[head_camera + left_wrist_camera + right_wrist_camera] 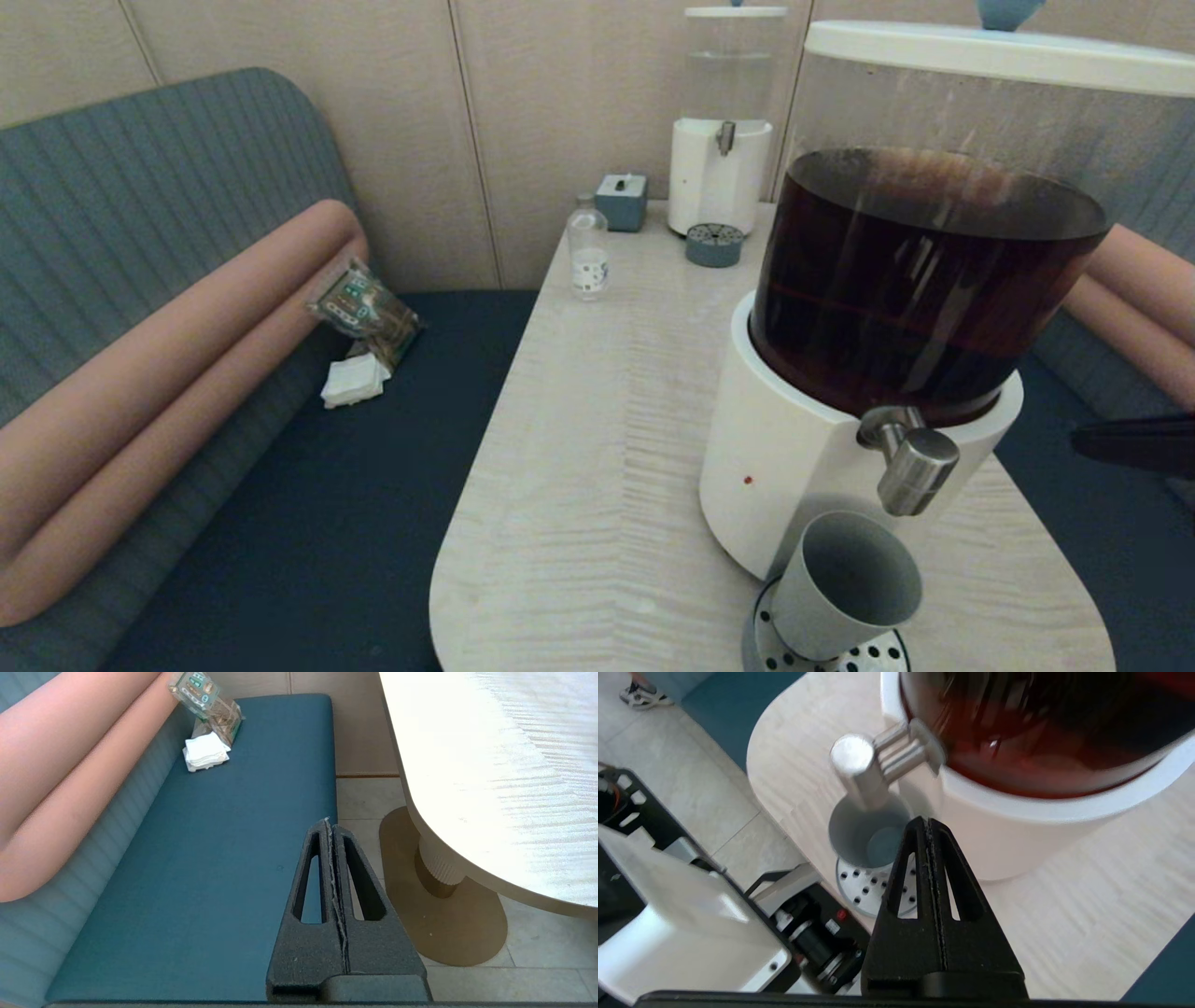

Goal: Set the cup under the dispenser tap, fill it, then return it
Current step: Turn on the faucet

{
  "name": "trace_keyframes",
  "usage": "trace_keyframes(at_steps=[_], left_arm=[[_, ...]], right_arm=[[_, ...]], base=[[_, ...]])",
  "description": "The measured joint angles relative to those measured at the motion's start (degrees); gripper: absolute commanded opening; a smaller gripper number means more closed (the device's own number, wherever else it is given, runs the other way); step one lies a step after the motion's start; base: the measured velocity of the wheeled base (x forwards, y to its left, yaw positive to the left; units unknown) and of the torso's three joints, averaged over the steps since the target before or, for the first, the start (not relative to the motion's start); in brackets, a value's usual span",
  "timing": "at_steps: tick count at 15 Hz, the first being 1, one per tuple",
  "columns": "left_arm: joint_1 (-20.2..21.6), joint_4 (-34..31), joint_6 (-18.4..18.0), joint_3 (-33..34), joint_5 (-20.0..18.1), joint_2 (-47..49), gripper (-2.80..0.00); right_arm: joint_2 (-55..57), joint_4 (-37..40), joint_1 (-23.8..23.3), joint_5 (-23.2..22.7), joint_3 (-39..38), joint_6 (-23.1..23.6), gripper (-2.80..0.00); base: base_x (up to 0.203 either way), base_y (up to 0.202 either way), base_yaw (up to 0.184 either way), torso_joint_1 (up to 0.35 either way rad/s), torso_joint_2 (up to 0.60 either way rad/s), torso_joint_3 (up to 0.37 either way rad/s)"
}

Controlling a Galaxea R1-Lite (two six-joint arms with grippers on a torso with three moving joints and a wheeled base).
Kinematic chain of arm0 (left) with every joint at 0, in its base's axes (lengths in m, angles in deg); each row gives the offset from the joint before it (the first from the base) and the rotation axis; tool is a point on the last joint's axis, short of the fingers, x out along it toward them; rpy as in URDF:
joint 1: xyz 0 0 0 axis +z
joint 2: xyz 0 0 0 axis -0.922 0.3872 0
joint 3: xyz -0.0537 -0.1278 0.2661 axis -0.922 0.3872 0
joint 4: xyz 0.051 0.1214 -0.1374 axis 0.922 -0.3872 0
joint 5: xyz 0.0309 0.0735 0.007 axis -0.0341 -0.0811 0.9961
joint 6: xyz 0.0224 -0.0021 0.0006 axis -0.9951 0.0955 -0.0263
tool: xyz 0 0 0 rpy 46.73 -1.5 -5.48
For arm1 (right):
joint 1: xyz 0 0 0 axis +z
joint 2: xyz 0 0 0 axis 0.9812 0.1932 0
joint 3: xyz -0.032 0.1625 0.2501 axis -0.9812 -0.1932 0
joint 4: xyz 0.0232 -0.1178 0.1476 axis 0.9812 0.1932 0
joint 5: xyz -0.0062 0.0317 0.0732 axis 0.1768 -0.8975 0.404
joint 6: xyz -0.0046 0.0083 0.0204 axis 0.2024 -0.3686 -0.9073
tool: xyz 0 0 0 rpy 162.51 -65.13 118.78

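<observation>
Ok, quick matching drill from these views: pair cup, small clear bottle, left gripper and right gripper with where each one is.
Things:
1. cup
2. small clear bottle
3. left gripper
4. right gripper

Places:
A. shut, over the blue bench seat beside the table
B. on the perforated drip tray, below the dispenser tap
C. shut, empty, above the table close to the cup
D. far end of the table, near the small dispenser

Pairs: 1-B, 2-D, 3-A, 4-C

A pale wood table (597,448) stands between blue benches (308,523) with pink bolsters (159,373), against beige panelled walls (523,103); tiled floor (369,798).
</observation>
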Motion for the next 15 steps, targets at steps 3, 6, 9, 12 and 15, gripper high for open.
trace_keyframes(at_steps=[3,6,9,12,15], left_arm=[[0.0,0.0,-0.01,0.0,0.02,0.0,-2.8],[0.0,0.0,-0.01,0.0,0.02,-0.01,-2.8],[0.0,0.0,-0.01,0.0,0.04,-0.02,-2.8],[0.0,0.0,0.02,0.0,0.02,-0.02,-2.8],[0.0,0.0,0.02,0.0,0.02,-0.02,-2.8]], right_arm=[[1.99,-3.02,0.0,0.48,0.02,-0.06,-2.8],[5.04,-3.16,0.05,1.54,0.68,-0.91,-2.8],[8.08,-3.14,2.88,7.43,1.25,-4.46,-2.8],[9.56,-3.17,7.77,12.91,2.53,-9.08,-2.8],[9.64,-3.27,9.64,13.82,2.83,-9.41,-2.8]], base=[[0.0,0.0,0.0,0.0,0.0,0.0],[0.0,0.0,0.0,0.0,0.0,0.0],[0.0,0.0,0.0,0.0,0.0,0.0],[0.0,0.0,0.0,0.0,0.0,0.0],[0.0,0.0,0.0,0.0,0.0,0.0]])
